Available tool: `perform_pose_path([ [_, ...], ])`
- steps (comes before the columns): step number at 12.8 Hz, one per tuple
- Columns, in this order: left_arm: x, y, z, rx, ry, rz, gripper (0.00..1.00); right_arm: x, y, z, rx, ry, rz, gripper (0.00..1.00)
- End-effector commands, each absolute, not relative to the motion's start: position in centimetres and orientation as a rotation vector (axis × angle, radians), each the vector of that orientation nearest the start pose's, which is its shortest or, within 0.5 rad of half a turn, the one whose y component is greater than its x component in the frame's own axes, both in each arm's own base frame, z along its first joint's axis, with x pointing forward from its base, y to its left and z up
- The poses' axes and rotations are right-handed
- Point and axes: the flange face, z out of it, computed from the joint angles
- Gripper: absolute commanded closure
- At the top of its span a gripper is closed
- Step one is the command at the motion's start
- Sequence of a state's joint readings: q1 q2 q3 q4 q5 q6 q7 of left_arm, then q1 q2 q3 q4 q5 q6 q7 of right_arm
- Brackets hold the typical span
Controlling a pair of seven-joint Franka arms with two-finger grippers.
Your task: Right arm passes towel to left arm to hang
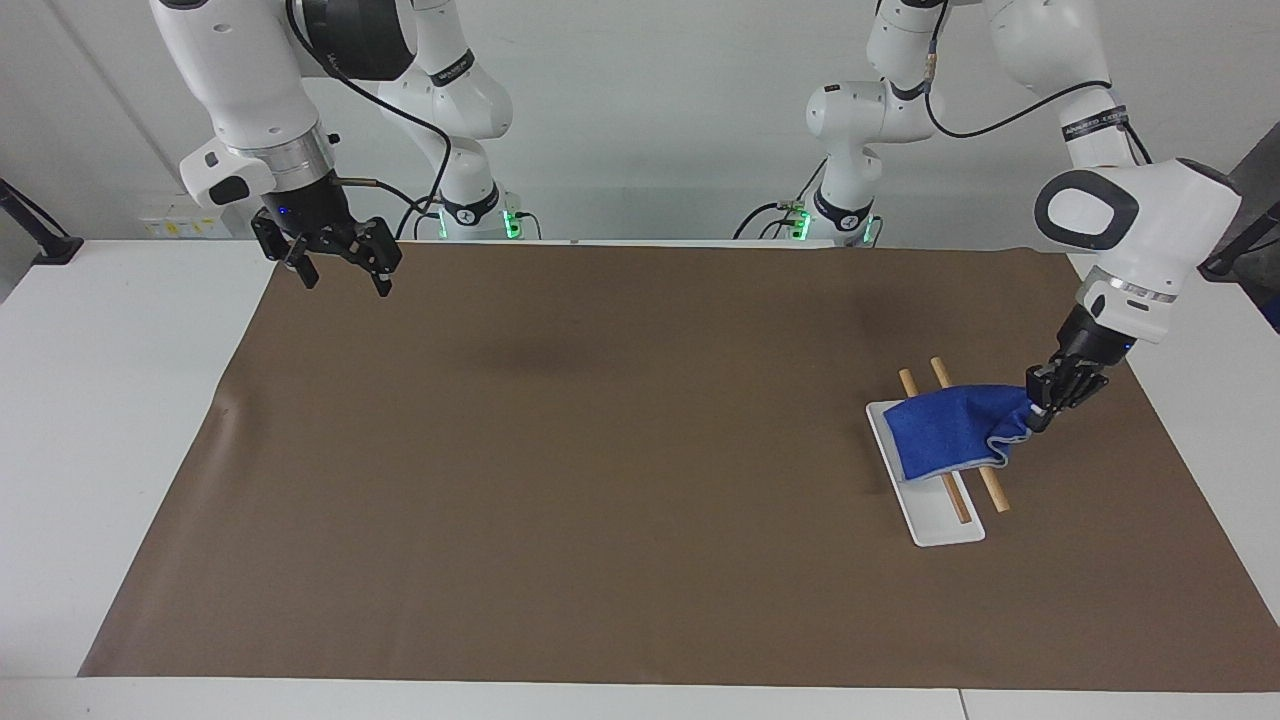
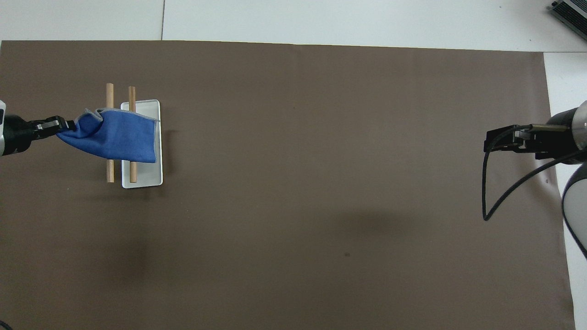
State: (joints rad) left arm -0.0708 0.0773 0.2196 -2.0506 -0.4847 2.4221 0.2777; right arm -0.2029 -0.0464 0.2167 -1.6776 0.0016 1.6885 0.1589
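A brown paper mat (image 1: pixel 600 450) covers the white table (image 1: pixel 100 400). At the facing view's upper left, the white right arm's black gripper (image 1: pixel 335 265) waits with fingers spread, empty. At right, the white left arm's gripper (image 1: pixel 1040 405) pinches a corner of the bright-blue towel (image 1: pixel 950 430), which drapes over two wooden rods (image 1: pixel 990 490) on a white rectangular base (image 1: pixel 935 525).

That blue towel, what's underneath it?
The towel drapes over two wooden rods above a white tray. The rods' middle parts and part of the tray are covered.
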Motion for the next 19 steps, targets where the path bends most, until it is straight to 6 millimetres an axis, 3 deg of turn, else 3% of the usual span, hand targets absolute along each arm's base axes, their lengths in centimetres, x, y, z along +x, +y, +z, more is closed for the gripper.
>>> perform_pose_path([
  [1,57.3,8.4,43.8,-3.351,-0.302,-0.611,0.63,55.1,0.8,61.6,-3.139,0.195,-0.098,0.00],
  [2,57.4,8.5,43.9,-3.349,-0.304,-0.616,0.43,55.0,0.6,61.7,-3.139,0.200,-0.100,0.00],
  [4,57.4,8.5,43.9,-3.346,-0.300,-0.618,0.23,55.0,1.0,61.7,-3.142,0.188,-0.101,0.00],
  [7,57.6,8.5,44.3,-3.312,-0.221,-0.603,0.22,54.9,0.4,61.8,-3.139,0.199,-0.100,0.00],
  [10,58.4,8.1,46.2,-3.308,-0.095,-0.493,0.23,54.9,0.2,61.9,-3.142,0.199,-0.103,0.00],
  [13,58.7,9.3,50.4,-3.295,-0.021,-0.365,0.23,54.9,1.0,61.8,-3.143,0.175,-0.095,0.00],
  [16,58.2,10.0,56.9,-3.249,0.033,-0.226,0.24,54.8,-0.2,61.5,-3.135,0.180,-0.084,0.00],
  [19,56.9,8.4,60.8,-3.222,-0.043,-0.079,0.23,54.8,-0.3,61.2,-3.135,0.118,-0.074,0.00],
])
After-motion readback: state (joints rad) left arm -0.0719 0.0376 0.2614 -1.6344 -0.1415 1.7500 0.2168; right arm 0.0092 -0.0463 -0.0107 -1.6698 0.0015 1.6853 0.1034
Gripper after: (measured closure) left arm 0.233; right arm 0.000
